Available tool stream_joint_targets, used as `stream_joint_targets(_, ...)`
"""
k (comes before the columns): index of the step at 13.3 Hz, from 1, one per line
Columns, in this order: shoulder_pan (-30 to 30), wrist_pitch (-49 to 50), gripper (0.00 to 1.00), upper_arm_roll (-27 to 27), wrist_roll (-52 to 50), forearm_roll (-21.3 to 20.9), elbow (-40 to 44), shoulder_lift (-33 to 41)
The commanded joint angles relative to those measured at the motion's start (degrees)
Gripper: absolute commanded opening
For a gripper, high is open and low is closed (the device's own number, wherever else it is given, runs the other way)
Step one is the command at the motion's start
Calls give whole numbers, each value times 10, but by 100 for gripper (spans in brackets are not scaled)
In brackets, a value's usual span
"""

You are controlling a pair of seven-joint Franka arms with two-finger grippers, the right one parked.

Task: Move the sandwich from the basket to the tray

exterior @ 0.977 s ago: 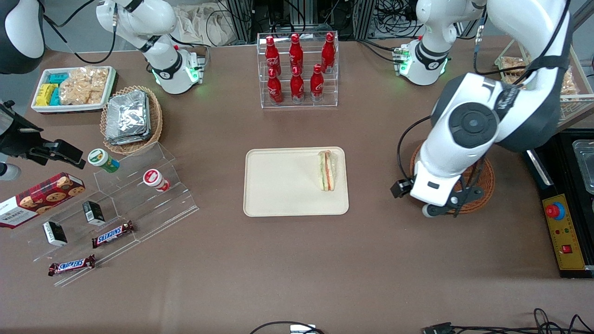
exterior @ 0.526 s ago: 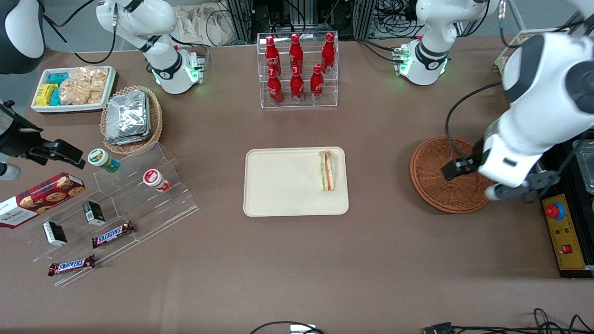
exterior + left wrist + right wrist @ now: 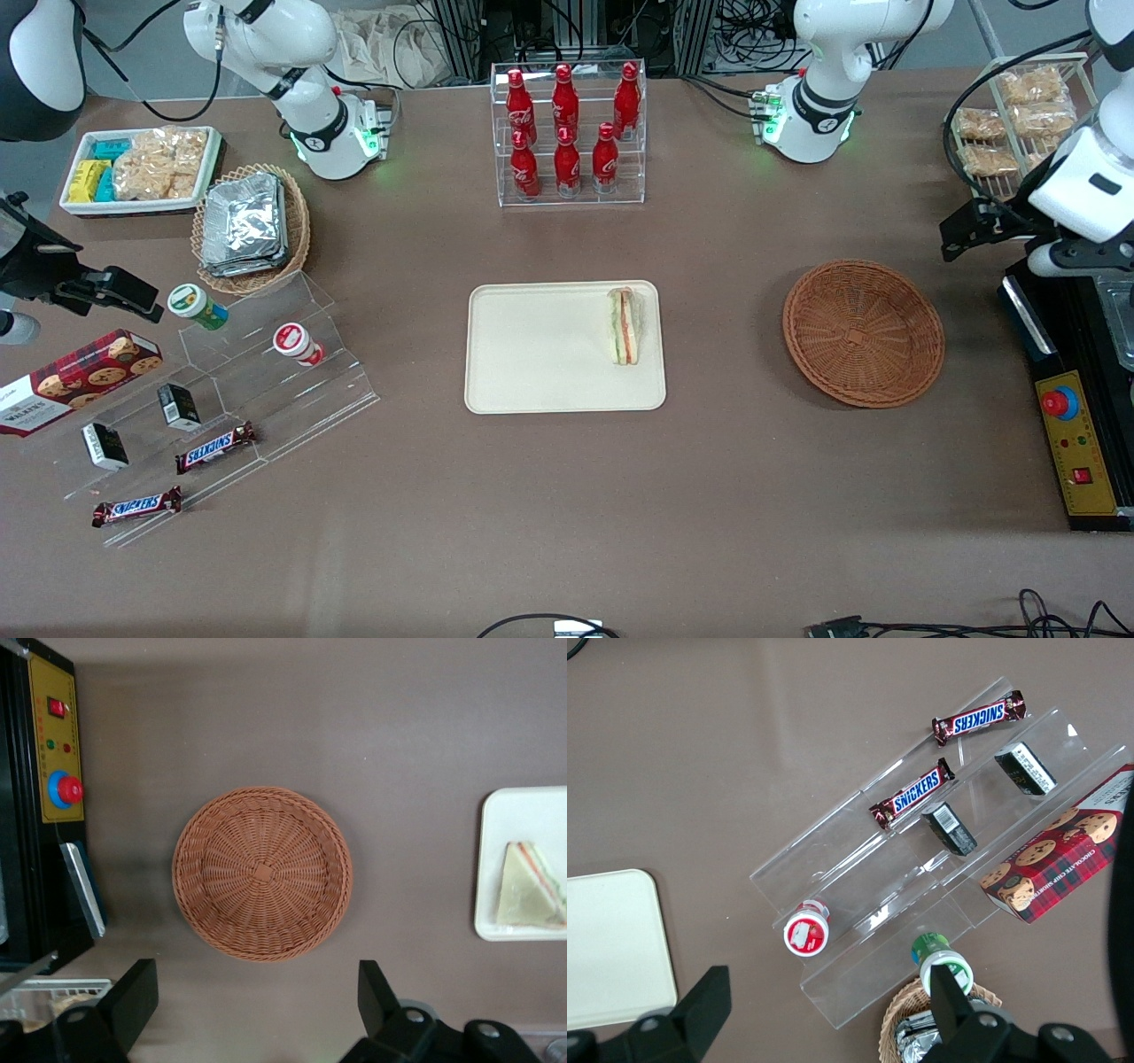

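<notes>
The sandwich (image 3: 625, 325) lies on the cream tray (image 3: 540, 354), at the tray's end nearest the basket. The round brown wicker basket (image 3: 864, 332) holds nothing. My left gripper (image 3: 1076, 257) hangs high over the table's edge at the working arm's end, a little farther from the front camera than the basket. In the left wrist view, the gripper (image 3: 257, 1001) is open wide with only bare table between its black fingers (image 3: 133, 992). That view also shows the basket (image 3: 262, 873), the tray (image 3: 496, 815) and the sandwich (image 3: 529, 887).
A black control box with a red button (image 3: 1060, 403) sits beside the basket at the table's edge. A wire rack of snack packs (image 3: 1010, 124) stands near my gripper. A clear rack of red bottles (image 3: 567, 133) stands farther back than the tray. Acrylic steps with snacks (image 3: 221, 390) lie toward the parked arm's end.
My arm has swung up off the basket toward the working arm's end of the table and farther from the front camera. The basket is now uncovered. The sandwich and tray have not moved.
</notes>
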State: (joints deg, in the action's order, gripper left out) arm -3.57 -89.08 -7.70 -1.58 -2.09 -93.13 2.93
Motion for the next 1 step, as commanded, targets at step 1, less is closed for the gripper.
stream_joint_targets(1,4,2,100,5,26,9,-19,22)
